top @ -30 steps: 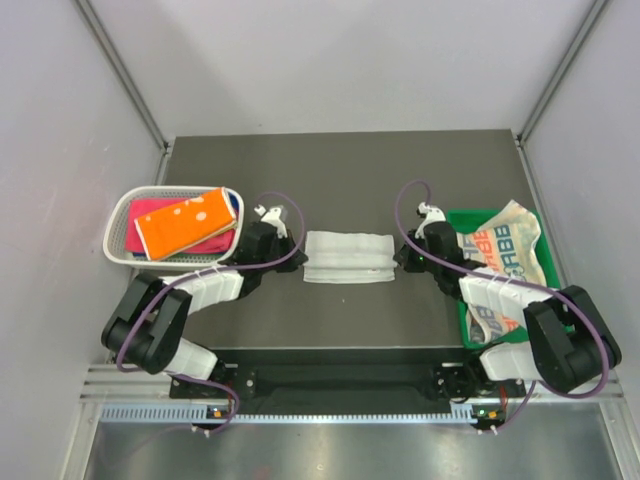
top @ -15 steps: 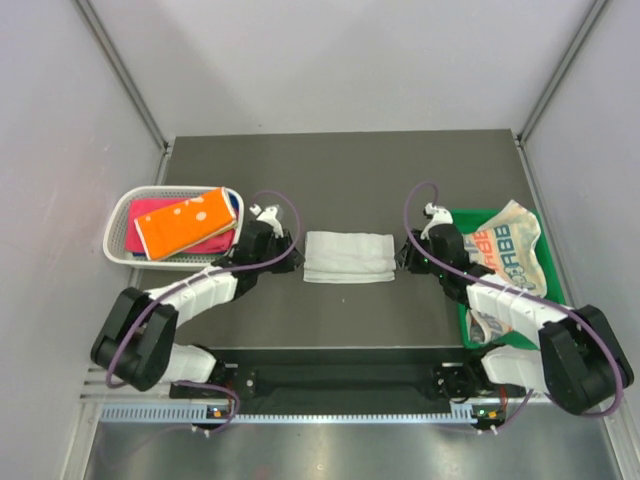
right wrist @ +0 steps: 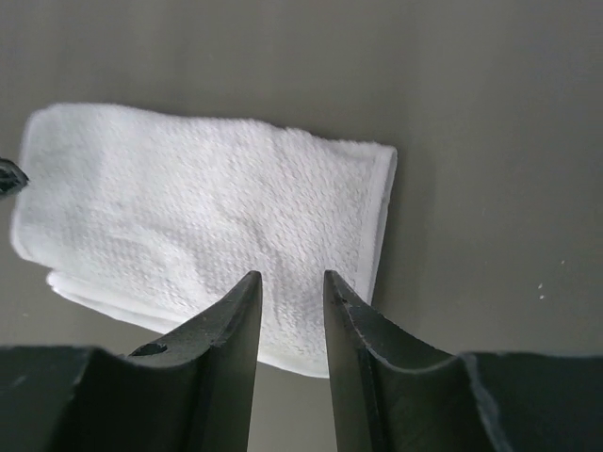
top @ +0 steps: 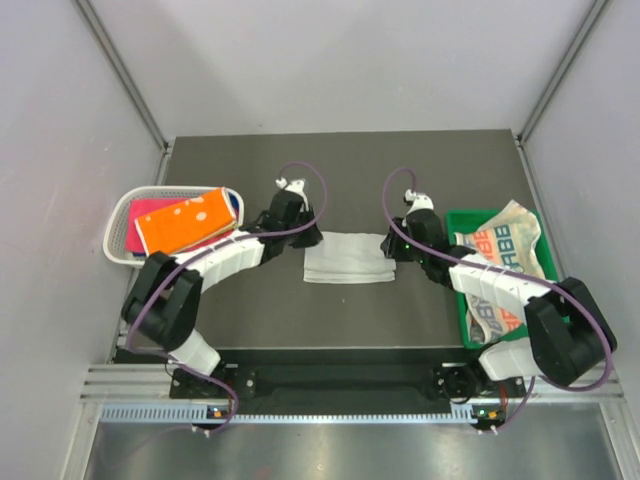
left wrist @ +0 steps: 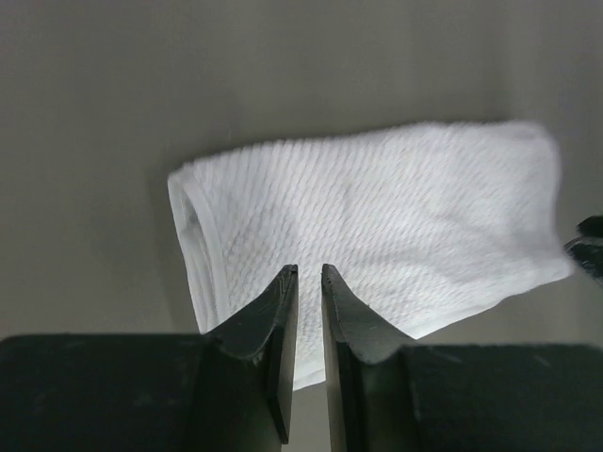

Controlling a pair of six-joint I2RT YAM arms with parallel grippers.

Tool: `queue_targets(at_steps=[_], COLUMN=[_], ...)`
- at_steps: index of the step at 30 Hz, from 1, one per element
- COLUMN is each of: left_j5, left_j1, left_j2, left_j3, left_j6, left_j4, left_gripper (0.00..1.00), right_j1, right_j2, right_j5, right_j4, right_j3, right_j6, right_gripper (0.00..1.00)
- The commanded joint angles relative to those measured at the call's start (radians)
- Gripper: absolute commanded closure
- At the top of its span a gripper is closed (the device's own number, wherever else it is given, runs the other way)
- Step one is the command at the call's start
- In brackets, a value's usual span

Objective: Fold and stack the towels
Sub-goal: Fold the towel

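Observation:
A white towel (top: 345, 258) lies folded flat in the middle of the dark table. My left gripper (top: 309, 238) hovers over its left end and my right gripper (top: 389, 245) over its right end. In the left wrist view the left gripper (left wrist: 309, 270) has a narrow gap between its fingers with nothing in it, and the white towel (left wrist: 377, 217) lies beyond the tips. In the right wrist view the right gripper (right wrist: 291, 275) stands open and empty above the towel (right wrist: 188, 217). An orange dotted towel (top: 185, 220) lies on pink (top: 150, 209) and blue ones.
The white mesh basket (top: 118, 215) holding those towels stands at the left. A green tray (top: 463, 318) at the right holds a crumpled letter-print towel (top: 500, 250) under the right arm. Grey walls close in both sides and the back.
Both grippers were shut beside the rumpled towel's ends; they have opened and moved toward its far edge. The towel now lies flatter.

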State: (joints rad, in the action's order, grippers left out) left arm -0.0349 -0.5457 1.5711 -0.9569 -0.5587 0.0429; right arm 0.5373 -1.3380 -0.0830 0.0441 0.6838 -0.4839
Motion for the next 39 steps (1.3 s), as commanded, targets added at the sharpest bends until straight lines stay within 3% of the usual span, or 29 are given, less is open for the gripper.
queue_targets(at_steps=[1, 14, 23, 29, 32, 39], left_j5=[0.024, 0.0, -0.023, 0.099, 0.165, 0.15], left_j1=[-0.033, -0.082, -0.097, -0.096, -0.096, -0.097], left_j2=[0.063, -0.059, -0.109, -0.128, -0.06, 0.013], left_j3=[-0.022, 0.173, 0.19, 0.051, -0.005, -0.009], left_j6=[-0.026, -0.055, -0.064, -0.052, -0.041, -0.047], left_j4=[0.084, 0.083, 0.098, 0.222, 0.29, 0.282], left_gripper=[0.79, 0.82, 0.83, 0.64, 0.63, 0.62], right_j1=[0.015, 0.041, 0.049, 0.055, 0.053, 0.055], right_j2=[-0.043, 0.025, 0.042, 0.023, 0.025, 0.031], right_j5=[-0.021, -0.004, -0.012, -0.02, -0.027, -0.046], right_j4=[0.023, 0.019, 0.019, 0.025, 0.025, 0.022], right_j3=[0.02, -0.119, -0.167, -0.159, -0.167, -0.179], right_j6=[-0.024, -0.048, -0.055, -0.053, -0.055, -0.05], right_gripper=[0.68, 0.69, 0.72, 0.72, 0.72, 0.71])
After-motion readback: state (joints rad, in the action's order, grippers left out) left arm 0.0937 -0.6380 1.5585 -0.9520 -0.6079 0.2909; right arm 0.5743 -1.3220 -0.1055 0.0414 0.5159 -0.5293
